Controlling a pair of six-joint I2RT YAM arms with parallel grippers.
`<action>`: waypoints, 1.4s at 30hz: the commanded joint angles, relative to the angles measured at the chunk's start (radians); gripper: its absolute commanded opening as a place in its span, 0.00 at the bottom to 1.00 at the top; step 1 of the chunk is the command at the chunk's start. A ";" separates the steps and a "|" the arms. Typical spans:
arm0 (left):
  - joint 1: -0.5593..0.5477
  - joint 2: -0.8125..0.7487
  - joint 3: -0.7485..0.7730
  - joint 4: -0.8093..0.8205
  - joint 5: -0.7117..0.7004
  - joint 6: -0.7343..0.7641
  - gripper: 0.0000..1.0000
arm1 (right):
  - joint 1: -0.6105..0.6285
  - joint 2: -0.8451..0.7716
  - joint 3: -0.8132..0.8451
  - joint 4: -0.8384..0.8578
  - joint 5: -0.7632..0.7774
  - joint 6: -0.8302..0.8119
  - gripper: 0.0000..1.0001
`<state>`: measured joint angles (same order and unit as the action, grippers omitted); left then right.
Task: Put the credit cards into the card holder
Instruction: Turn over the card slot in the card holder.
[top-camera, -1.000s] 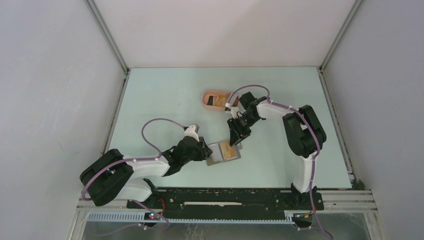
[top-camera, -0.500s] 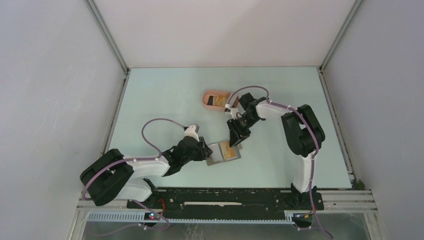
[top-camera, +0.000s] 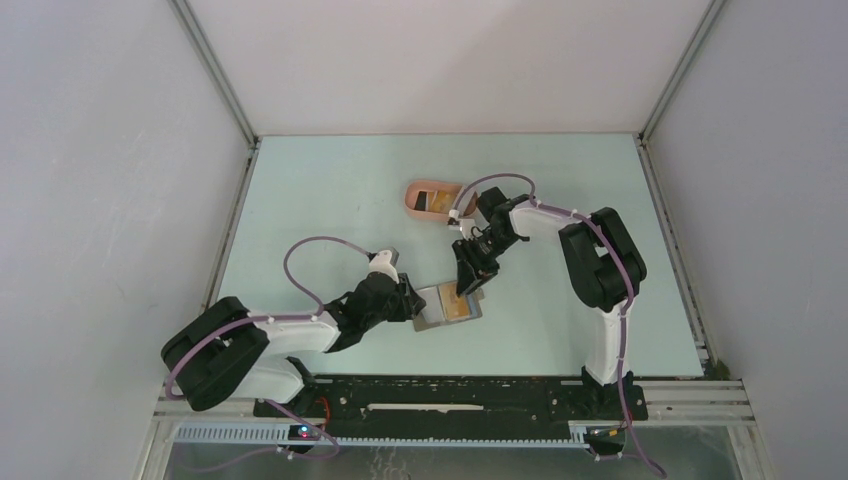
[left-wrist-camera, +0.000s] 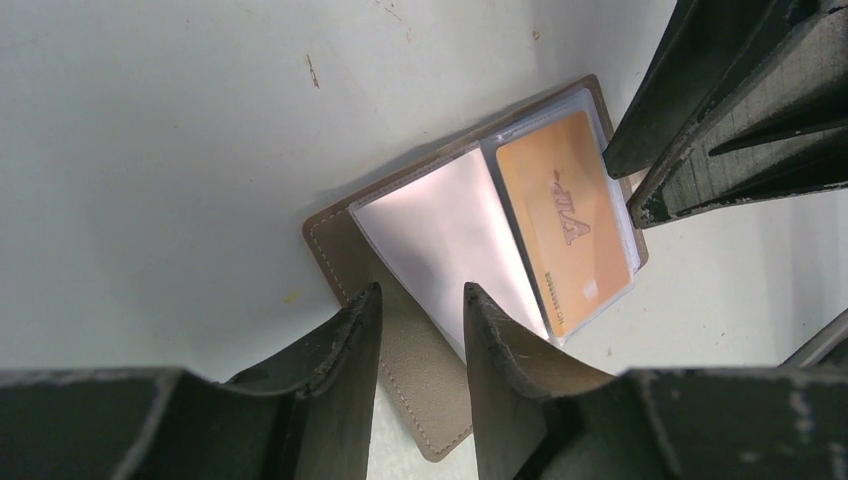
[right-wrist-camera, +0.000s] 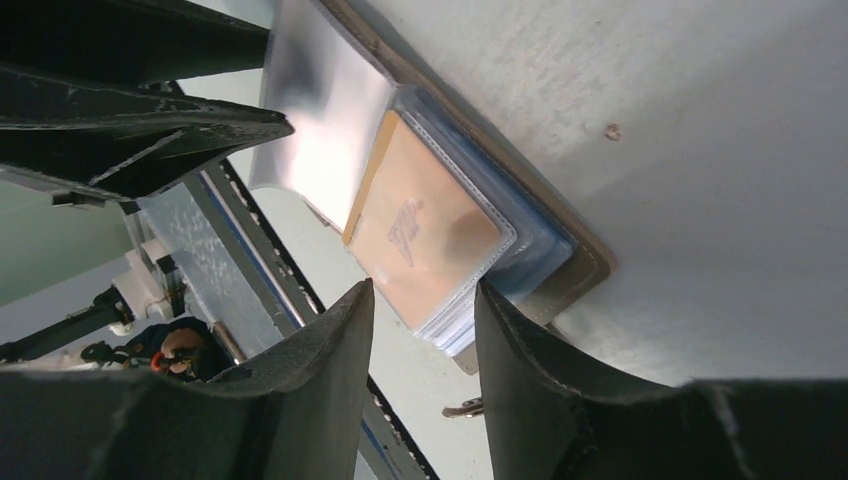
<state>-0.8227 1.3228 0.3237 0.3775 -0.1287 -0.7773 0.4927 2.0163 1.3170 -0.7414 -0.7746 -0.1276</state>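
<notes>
Right fingers (right-wrist-camera: 300, 400) edged toward left fingers (left-wrist-camera: 330, 370) | one grey card holder (left-wrist-camera: 405, 350) lay open between them, one orange card (left-wrist-camera: 565, 215) sleeved inside | both pairs part-spread over it

Left gripper (top-camera: 410, 300), right gripper (top-camera: 468, 285) beside card holder (top-camera: 445, 306)

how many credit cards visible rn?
3: an orange card in the card holder's clear sleeve, a dark card and a yellow card in the pink tray. More may be hidden in both.

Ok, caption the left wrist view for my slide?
Left gripper over the open card holder, an orange card slotted inside.
</notes>
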 joint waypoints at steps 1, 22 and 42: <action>-0.012 0.024 0.012 -0.017 0.028 0.015 0.40 | 0.012 0.009 0.027 -0.011 -0.113 0.015 0.50; -0.012 0.031 0.007 0.021 0.039 -0.004 0.41 | 0.072 -0.003 0.027 0.028 -0.360 0.050 0.49; -0.013 -0.441 -0.074 -0.232 -0.084 -0.030 0.45 | 0.060 -0.045 0.027 0.042 -0.237 0.017 0.47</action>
<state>-0.8291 0.9596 0.2768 0.1761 -0.2180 -0.8127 0.5941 2.0724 1.3178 -0.6884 -1.0309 -0.0841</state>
